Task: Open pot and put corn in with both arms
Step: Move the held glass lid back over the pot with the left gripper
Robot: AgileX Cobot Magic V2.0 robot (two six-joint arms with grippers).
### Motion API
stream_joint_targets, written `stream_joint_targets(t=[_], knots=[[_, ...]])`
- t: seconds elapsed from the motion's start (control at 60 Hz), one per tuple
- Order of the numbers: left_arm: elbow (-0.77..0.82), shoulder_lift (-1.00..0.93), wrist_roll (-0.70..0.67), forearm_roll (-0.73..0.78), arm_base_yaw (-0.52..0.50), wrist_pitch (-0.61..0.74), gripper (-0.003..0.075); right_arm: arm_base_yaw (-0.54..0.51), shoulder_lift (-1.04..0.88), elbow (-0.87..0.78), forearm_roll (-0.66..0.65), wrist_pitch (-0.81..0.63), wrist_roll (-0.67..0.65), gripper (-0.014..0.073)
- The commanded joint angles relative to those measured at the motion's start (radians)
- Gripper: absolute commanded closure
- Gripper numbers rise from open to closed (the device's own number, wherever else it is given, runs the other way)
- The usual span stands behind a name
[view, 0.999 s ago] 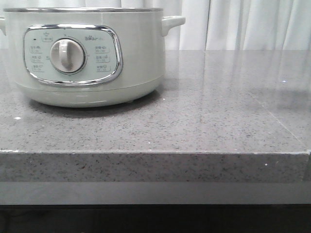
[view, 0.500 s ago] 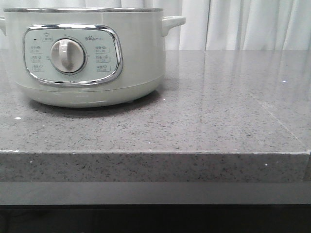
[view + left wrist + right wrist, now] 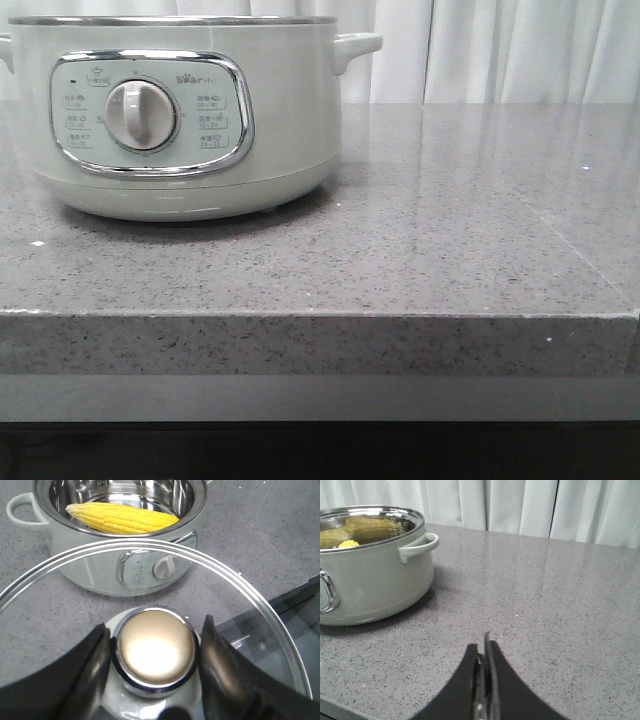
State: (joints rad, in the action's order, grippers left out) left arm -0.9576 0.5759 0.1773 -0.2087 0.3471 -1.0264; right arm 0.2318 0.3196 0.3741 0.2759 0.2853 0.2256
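the pale grey-green electric cooker stands at the left of the speckled grey stone surface, its chrome-framed panel and round white dial facing the front camera, one side handle jutting toward the white curtains behind. the pot is uncovered: in the left wrist view the steel bowl is open and the yellow corn cob lies inside it, leaning across the bowl with its tapered tip toward the handle side. the left end effector is clenched on the round metallic knob of the glass lid, a black finger pressed on each side of the knob, the lid held in front of the cooker. further right, the right end effector hangs over bare stone beside the cooker, its fingers pressed together with nothing between them; part of the corn shows inside the rim.
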Motion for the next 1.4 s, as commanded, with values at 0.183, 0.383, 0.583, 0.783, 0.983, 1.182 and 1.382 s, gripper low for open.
stream_joint_targets(t=[0.183,0.383,0.583,0.783,0.983,1.182,1.382], knots=[[-0.296,0.318,0.004,-0.031,0.005,0.169,0.0512,-0.006,0.006,0.026,-0.003,-0.071,0.009,0.0657],[-0.475,0.550,0.006,-0.031,0.005,0.208,0.0512,-0.006,0.006,0.026,-0.003,-0.070,0.009,0.0662],[-0.621,0.740,0.006,-0.031,0.005,0.232,0.0512,-0.006,0.006,0.026,-0.003,-0.070,0.009,0.0662],[-0.663,0.837,0.006,-0.031,0.005,0.301,0.0512,-0.006,0.006,0.026,-0.003,-0.070,0.009,0.0662],[-0.665,0.876,0.006,-0.033,0.005,0.372,0.0512,-0.006,0.006,0.026,-0.003,-0.070,0.009,0.0662],[-0.665,0.878,0.006,-0.033,0.005,0.418,0.0512,-0.006,0.006,0.026,-0.003,-0.070,0.009,0.0662],[-0.665,0.878,0.006,-0.054,0.005,0.418,0.0512,-0.006,0.006,0.026,-0.003,-0.070,0.009,0.0662]])
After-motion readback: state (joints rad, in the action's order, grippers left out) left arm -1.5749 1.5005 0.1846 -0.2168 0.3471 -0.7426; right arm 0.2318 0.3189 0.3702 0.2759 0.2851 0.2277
